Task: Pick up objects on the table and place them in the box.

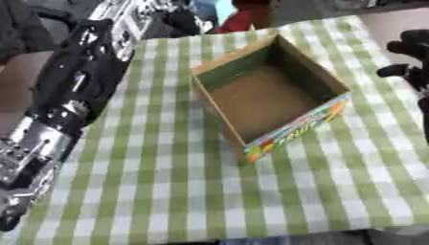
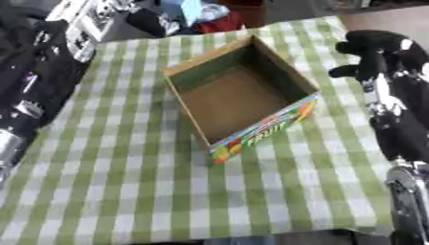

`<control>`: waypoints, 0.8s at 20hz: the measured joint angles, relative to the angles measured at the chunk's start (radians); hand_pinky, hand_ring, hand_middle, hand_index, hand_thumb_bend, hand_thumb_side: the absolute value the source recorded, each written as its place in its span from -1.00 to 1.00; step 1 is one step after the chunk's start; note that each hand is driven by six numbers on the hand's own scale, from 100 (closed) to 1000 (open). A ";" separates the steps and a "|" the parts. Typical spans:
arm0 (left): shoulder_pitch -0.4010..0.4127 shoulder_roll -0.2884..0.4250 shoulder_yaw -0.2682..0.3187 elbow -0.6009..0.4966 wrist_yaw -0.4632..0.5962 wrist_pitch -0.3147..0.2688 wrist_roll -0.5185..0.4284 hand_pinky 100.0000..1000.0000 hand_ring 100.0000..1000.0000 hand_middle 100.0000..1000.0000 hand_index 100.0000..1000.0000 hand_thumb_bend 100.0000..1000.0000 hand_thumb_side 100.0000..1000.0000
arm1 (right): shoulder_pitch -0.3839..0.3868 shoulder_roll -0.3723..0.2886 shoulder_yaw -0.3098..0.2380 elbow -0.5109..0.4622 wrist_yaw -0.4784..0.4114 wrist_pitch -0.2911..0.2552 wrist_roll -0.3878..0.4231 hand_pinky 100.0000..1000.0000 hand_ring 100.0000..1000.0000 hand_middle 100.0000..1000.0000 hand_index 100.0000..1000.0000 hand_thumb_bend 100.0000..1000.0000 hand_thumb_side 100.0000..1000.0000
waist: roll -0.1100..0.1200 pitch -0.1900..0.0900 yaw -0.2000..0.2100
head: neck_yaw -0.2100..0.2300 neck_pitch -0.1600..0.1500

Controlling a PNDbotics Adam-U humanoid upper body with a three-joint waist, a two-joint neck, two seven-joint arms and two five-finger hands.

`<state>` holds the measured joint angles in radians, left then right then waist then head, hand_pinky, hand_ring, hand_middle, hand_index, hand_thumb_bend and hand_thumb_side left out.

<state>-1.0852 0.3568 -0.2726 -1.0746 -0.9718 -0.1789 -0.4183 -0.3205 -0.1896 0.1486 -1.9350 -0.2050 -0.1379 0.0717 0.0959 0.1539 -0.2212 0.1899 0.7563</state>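
- Left eye view: cardboard box (image 1: 268,93) sits open and empty on the green checked tablecloth (image 1: 167,191), printed side facing near. Left arm (image 1: 59,115) runs along the left edge; its hand is only partly shown at the top edge, so grip state unknown.
- No loose objects visible on the cloth.
- Right eye view: right hand (image 2: 377,52) just right of the box, fingers open, holding nothing I can see.
- Risk: with the hand this close, a sideways reach could clip the box wall and shove it.
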 measured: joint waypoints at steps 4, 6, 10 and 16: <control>0.013 -0.038 -0.037 -0.012 -0.004 -0.030 -0.029 0.34 0.15 0.14 0.32 -0.71 -0.06 | -0.001 0.000 0.000 0.000 0.000 0.001 0.002 0.15 0.50 0.38 0.42 -1.00 -0.46 | 0.000 0.000 -0.001 | -0.003 0.000; 0.019 -0.055 -0.049 -0.011 -0.007 -0.039 -0.038 0.34 0.17 0.15 0.35 -0.69 -0.05 | -0.004 0.000 0.001 0.000 -0.001 0.002 0.003 0.15 0.50 0.38 0.42 -1.00 -0.46 | 0.000 0.000 -0.002 | -0.005 0.000; 0.033 -0.086 -0.067 0.005 -0.024 -0.056 -0.047 0.35 0.18 0.17 0.37 -0.62 -0.02 | -0.005 0.000 0.003 0.000 -0.001 0.002 0.003 0.15 0.50 0.38 0.42 -1.00 -0.46 | 0.000 -0.001 -0.004 | -0.007 0.000; 0.055 -0.112 -0.086 0.034 -0.065 -0.084 -0.049 0.45 0.38 0.41 0.74 -0.22 0.13 | -0.005 0.000 0.006 0.000 -0.001 0.002 0.004 0.15 0.50 0.38 0.42 -1.00 -0.46 | -0.005 -0.003 -0.001 | -0.007 0.000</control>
<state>-1.0304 0.2448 -0.3583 -1.0410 -1.0370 -0.2633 -0.4673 -0.3259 -0.1900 0.1545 -1.9353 -0.2063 -0.1354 0.0752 0.0912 0.1514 -0.2222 0.1827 0.7567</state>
